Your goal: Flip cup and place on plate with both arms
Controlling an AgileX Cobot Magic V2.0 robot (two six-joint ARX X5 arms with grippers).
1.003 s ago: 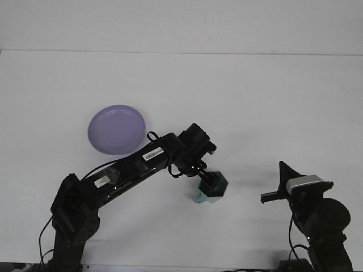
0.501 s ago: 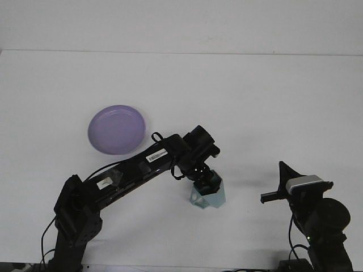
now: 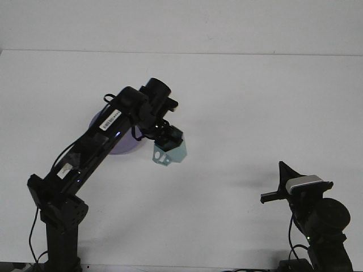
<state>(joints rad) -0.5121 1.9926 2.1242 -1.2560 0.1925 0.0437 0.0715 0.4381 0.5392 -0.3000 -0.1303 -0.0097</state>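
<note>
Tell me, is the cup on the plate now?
No. The cup hangs in the left gripper, beside the plate.

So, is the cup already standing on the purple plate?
No, the left gripper holds the cup in the air, just to the right of the purple plate, not resting on it.

- The left gripper was clamped on a pale teal cup, holding it tilted above the white table.
- The cup sat just right of the purple plate — the left arm crossed over the plate and hid most of it.
- The right gripper stayed out near the lower right corner, well apart from the cup, its fingers too dark to read.
</note>
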